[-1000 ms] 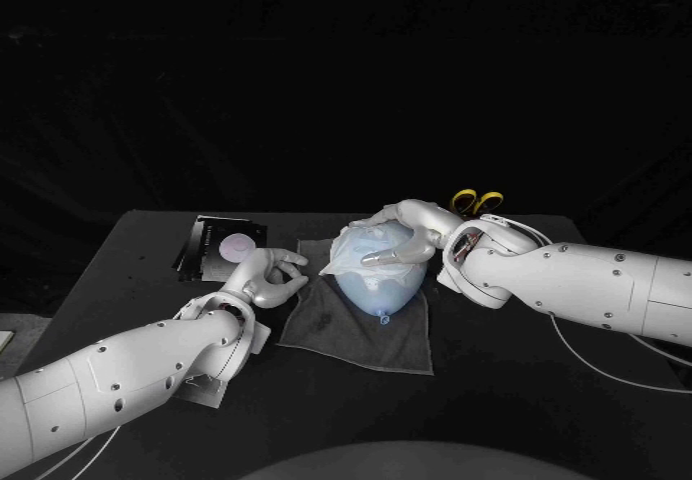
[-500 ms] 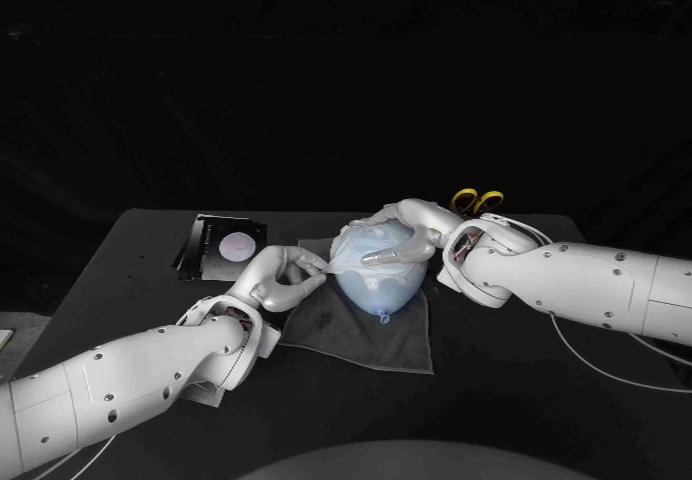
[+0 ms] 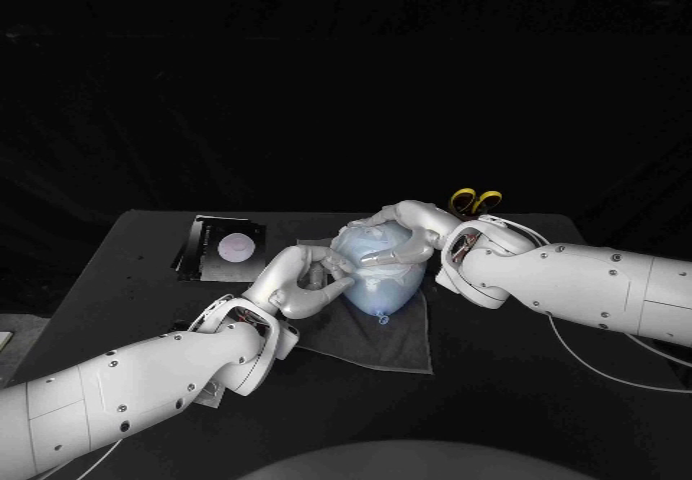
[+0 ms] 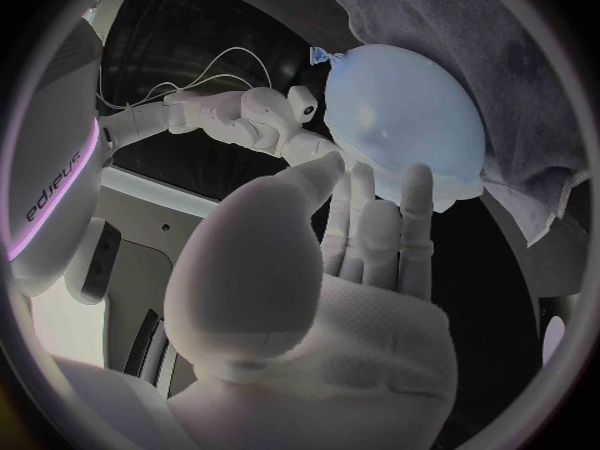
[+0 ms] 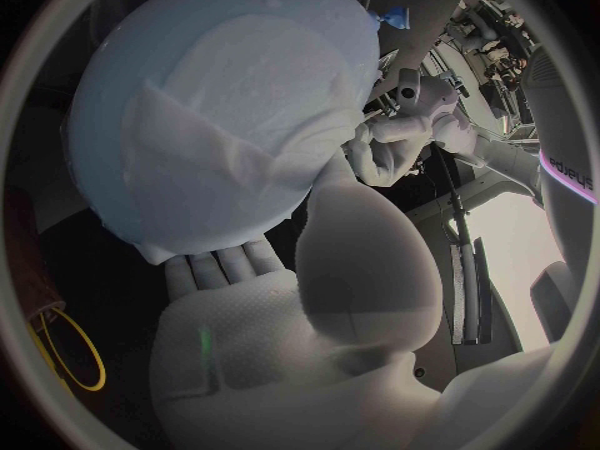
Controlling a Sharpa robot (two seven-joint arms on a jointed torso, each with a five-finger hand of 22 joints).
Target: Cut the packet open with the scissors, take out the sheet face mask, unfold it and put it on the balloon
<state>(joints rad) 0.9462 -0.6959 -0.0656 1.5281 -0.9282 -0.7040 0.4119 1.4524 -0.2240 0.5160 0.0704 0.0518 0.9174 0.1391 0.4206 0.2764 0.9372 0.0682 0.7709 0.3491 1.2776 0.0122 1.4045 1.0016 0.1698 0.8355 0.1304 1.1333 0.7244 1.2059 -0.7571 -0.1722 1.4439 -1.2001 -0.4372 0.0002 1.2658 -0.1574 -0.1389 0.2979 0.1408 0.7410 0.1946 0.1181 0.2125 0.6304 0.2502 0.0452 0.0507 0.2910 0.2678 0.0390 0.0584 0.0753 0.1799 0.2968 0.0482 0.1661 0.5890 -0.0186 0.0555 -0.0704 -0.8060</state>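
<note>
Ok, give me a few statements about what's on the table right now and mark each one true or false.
The balloon lies on a grey cloth. True.
The left hand holds the scissors. False: they lie near the far edge of the table.
The right hand holds the balloon. True.
The packet sits on the balloon. False: it lies on the table, apart from it.
The sheet mask covers part of the balloon. True.

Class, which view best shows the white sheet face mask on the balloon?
The right wrist view: the white sheet face mask spreads across the pale blue balloon. In the head view the right robot hand hides part of it; the left wrist view shows mostly balloon.
</note>
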